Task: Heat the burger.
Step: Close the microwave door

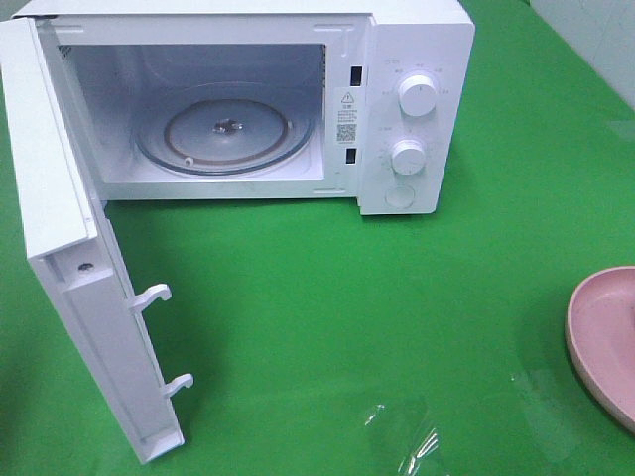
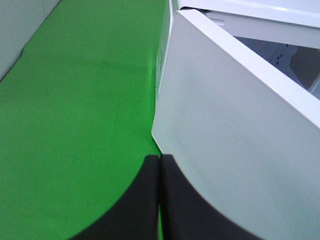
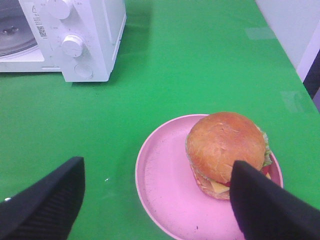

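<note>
The burger point(image 3: 226, 148), with a golden-brown bun and a green lettuce edge, sits on the far side of the round pink plate point(image 3: 160, 185). My right gripper point(image 3: 157, 165) hovers above the plate, open, its two black fingers point(image 3: 47, 200) spread wide, one of them overlapping the burger's edge in the picture. My left gripper point(image 2: 159, 161) is shut with nothing between its fingers, close to the outer face of the microwave door point(image 2: 235, 135). In the exterior high view neither gripper shows and only the plate's rim point(image 1: 595, 332) appears at the right edge.
The white microwave point(image 1: 417, 109) stands at the back with its door point(image 1: 69, 248) swung fully open to the left. Its glass turntable point(image 1: 226, 134) is bare. Green cloth covers the table point(image 1: 327, 297). A clear plastic scrap point(image 1: 402, 436) lies near the front edge.
</note>
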You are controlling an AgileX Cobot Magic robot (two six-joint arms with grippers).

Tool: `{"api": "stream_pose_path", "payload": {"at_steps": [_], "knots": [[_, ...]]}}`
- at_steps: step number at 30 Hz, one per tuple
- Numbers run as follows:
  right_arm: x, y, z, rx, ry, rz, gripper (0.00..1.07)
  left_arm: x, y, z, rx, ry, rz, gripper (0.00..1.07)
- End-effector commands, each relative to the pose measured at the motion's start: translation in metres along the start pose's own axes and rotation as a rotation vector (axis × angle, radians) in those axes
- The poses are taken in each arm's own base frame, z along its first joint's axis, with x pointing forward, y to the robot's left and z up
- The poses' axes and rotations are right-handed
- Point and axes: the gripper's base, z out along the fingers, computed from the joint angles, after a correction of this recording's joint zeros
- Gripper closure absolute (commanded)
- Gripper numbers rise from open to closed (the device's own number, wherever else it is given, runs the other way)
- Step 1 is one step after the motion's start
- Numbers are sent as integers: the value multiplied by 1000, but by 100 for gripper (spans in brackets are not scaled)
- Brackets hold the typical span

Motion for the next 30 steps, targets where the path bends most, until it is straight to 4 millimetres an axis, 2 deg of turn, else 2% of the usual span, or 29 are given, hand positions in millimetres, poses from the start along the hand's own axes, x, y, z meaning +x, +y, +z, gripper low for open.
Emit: {"api": "stream_pose_path", "payload": {"at_steps": [1,4,6,11,15,21,30], "knots": [[2,0,-3,6,-31,-10,31,9,5,12,-20,-111,-35,107],[2,0,-3,6,-31,-10,31,12,6,15,-27,-130,-32,107],[2,0,-3,6,-31,-10,31,24,10,24,-50,-163,-31,107],[2,0,-3,6,-31,-10,31,35,14,38,-69,-130,-12,107],[2,0,-3,6,-31,-10,31,39,13,49,-59,-81,68,107],[2,0,-3,6,-31,-10,31,43,11,62,-33,-60,69,107],[2,0,-3,6,-31,-10,31,56,-13,86,178,-14,148,107]]}}
